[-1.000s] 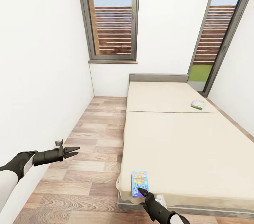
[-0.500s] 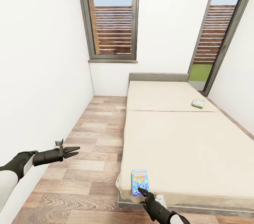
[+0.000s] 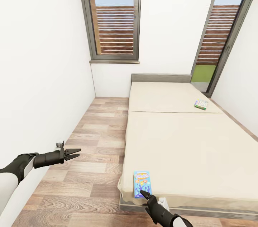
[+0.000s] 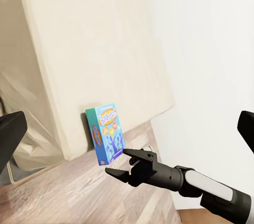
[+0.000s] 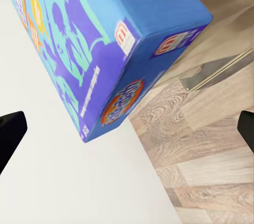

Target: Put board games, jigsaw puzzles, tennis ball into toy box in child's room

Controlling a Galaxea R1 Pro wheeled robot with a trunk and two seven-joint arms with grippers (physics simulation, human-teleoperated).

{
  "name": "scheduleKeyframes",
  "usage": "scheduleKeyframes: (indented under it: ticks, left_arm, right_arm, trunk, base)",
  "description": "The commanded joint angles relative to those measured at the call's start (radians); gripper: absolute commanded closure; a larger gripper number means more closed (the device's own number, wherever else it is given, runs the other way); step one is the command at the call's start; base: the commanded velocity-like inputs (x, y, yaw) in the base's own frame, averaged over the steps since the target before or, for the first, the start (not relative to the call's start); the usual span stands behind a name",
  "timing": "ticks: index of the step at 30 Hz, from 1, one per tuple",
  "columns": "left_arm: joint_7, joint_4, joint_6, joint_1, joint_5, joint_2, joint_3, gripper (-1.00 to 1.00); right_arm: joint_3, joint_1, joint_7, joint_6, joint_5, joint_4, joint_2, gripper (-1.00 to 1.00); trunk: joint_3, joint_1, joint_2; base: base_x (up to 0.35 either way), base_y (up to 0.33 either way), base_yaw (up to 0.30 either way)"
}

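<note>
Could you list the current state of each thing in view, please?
Blue board game: lying flat at the bed's near corner, ungrasped.
Pale green board game: lying flat near the bed's far right edge.
Bed: otherwise bare.
Left gripper: open, empty, above floor.
Right gripper: open, at the blue game.

I see white walls (image 3: 43,58) and a wood-plank floor (image 3: 96,141), with a low cream bed (image 3: 186,141) along the right. Two tall dark-framed windows (image 3: 113,15) show blue sky and slatted fencing; daylight is even.
</note>
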Motion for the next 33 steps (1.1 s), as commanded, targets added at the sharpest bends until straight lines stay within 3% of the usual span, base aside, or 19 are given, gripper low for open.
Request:
scheduleKeyframes:
  ticks: [1,6,33]
  left_arm:
    - [-0.003,0.000,0.011,0.000,0.001,0.000,0.000,-1.00]
    - [-0.003,0.000,0.011,0.000,0.001,0.001,0.000,-1.00]
    - [-0.003,0.000,0.008,0.000,0.002,0.003,0.001,-1.00]
  right_arm:
    - [-0.006,-0.001,0.000,0.009,-0.005,-0.001,0.001,-1.00]
    - [-0.006,-0.001,0.000,0.009,-0.004,-0.001,0.001,-1.00]
    - [-0.006,-0.001,0.000,0.009,-0.005,-0.001,0.001,-1.00]
  trunk:
    - [-0.001,0.000,0.000]
    - [-0.017,0.019,-0.035]
    - [-0.017,0.019,-0.035]
  base:
    - [0.000,0.000,0.000]
    - [0.000,0.000,0.000]
    - [0.046,0.023,0.000]
